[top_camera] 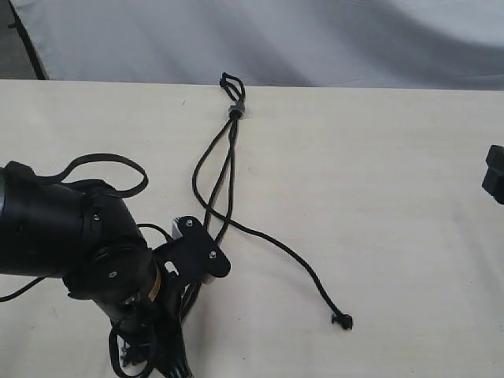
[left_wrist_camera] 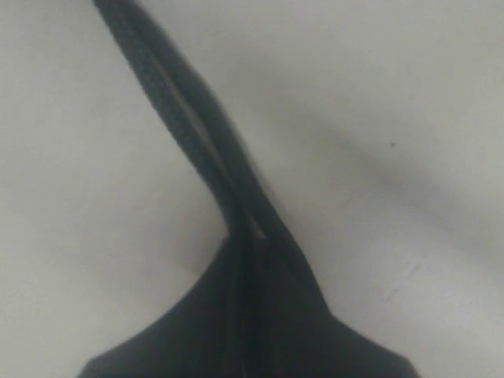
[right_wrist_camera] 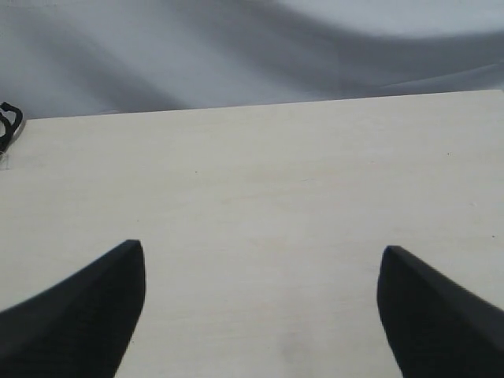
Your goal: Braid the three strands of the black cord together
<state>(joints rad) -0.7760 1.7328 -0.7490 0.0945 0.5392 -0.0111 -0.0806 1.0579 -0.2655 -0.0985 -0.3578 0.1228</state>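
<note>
Black cord [top_camera: 233, 110]: lay lengthwise on tabletop [top_camera: 394, 173], loop at far edge. Left end effector [left_wrist_camera: 250, 272]: pinched shut on two strands [left_wrist_camera: 189, 134]. Third strand [top_camera: 293, 253]: lay free, trailing rightward toward right end effector [right_wrist_camera: 260, 264], which stood wide, empty, well apart.

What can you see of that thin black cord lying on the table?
The black cord is thin, round and looks like woven rope. At one end a short loop lies at the edge of the table. A small grey band just below gathers it into three long strands. Two strands bow apart, then run together into the shut left gripper, which pinches them. The third strand lies loose on the table, curving away to a small knotted tip. It already crosses the other two.
</note>
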